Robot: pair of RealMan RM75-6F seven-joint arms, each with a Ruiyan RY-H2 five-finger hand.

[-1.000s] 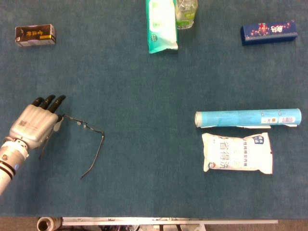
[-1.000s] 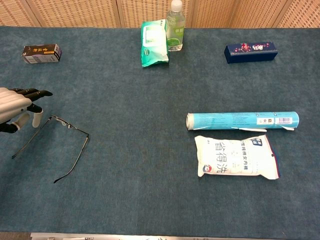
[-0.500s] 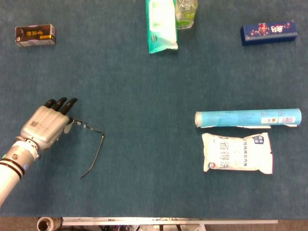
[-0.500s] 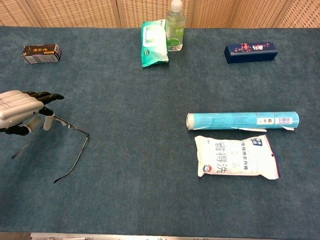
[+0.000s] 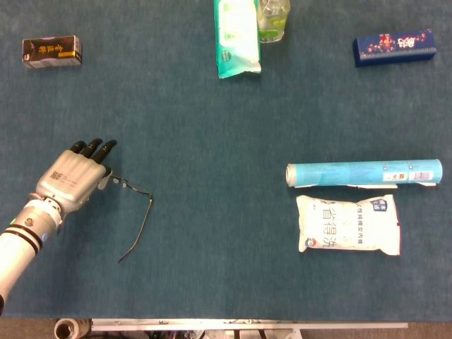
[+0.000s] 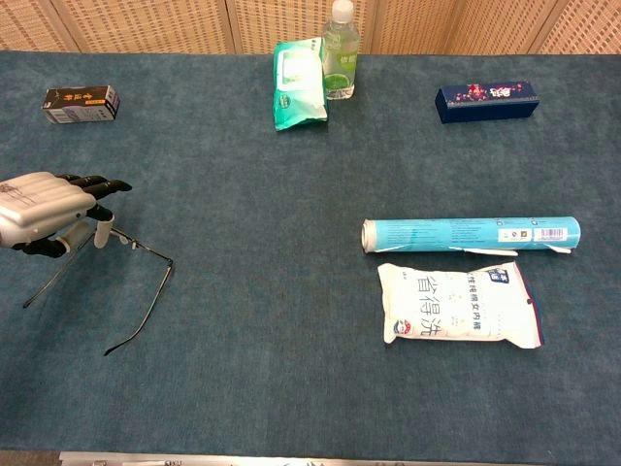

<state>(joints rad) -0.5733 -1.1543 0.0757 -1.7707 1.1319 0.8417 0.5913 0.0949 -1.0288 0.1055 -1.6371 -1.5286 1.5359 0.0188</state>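
Down near us, on the blue bench [image 5: 212, 127], we see the white bag [image 5: 348, 224] with the blue tube [image 5: 364, 173] lying just behind it, a narrow gap between the two. On the other side, our left hand [image 5: 71, 181] hangs over one end of the thin glasses [image 5: 134, 212]. Its dark fingers [image 5: 97, 148] point forward, close together, and the thumb points down right at the frame. The hand is not pinching the glasses. Far back lie a small brown box [image 5: 52, 51], a green wipes pack [image 5: 236, 37] just beside a clear bottle [image 6: 341, 49], and a dark blue box [image 5: 394, 46]. Our right hand is not seen.
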